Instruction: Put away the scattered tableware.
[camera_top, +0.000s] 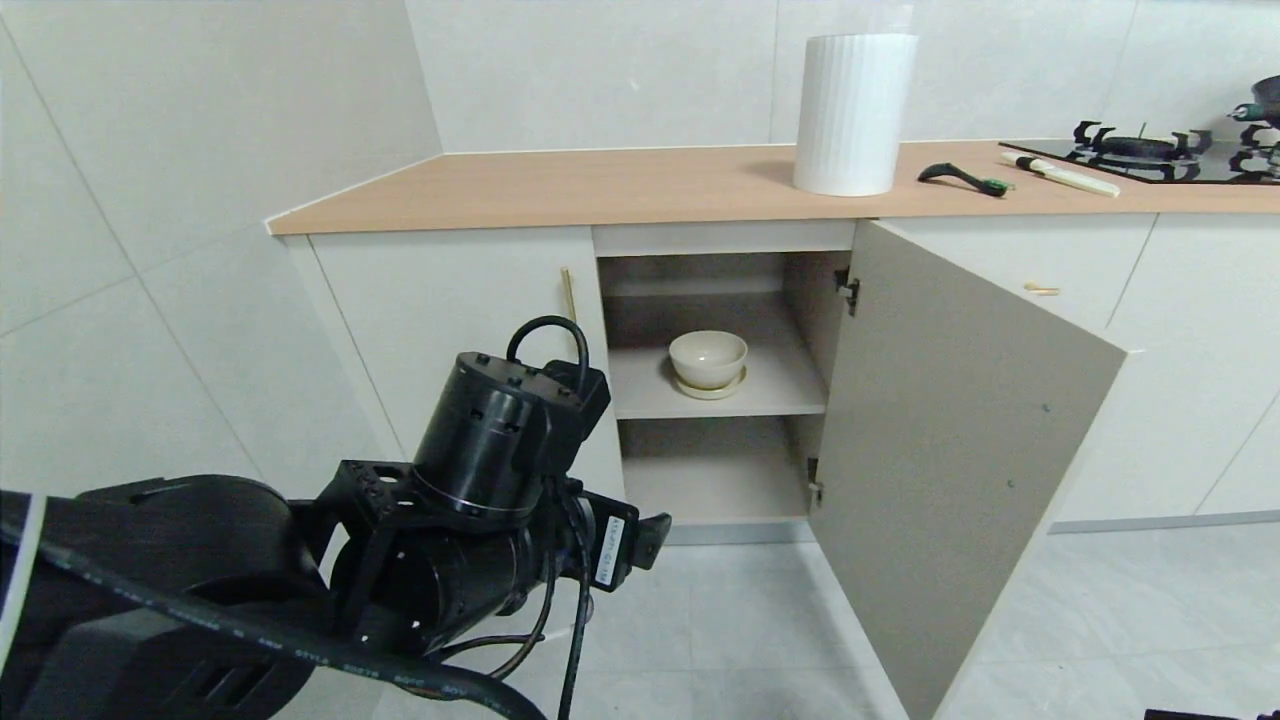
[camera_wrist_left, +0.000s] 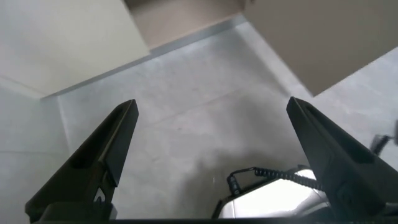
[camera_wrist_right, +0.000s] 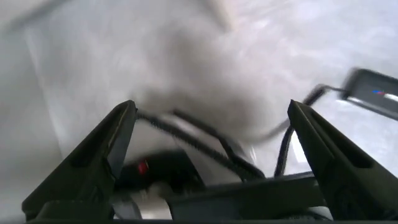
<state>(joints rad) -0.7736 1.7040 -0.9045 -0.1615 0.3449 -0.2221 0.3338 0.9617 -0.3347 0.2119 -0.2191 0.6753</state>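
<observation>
A cream bowl (camera_top: 707, 358) sits on a small matching plate (camera_top: 709, 387) on the middle shelf (camera_top: 780, 385) of the open cabinet. My left arm hangs low in front of the cabinet, at the lower left of the head view. Its gripper (camera_wrist_left: 211, 130) stands open over the grey floor tiles with nothing between the fingers (camera_wrist_left: 106, 149). My right gripper (camera_wrist_right: 211, 134) is open too, empty, pointing down at the floor and some black cables.
The cabinet door (camera_top: 950, 430) swings out wide to the right. On the wooden counter (camera_top: 600, 185) stand a tall white ribbed cylinder (camera_top: 853, 110), a black-green peeler (camera_top: 965, 178) and a pale-handled utensil (camera_top: 1060, 175). A gas hob (camera_top: 1160, 155) sits far right. Wall on the left.
</observation>
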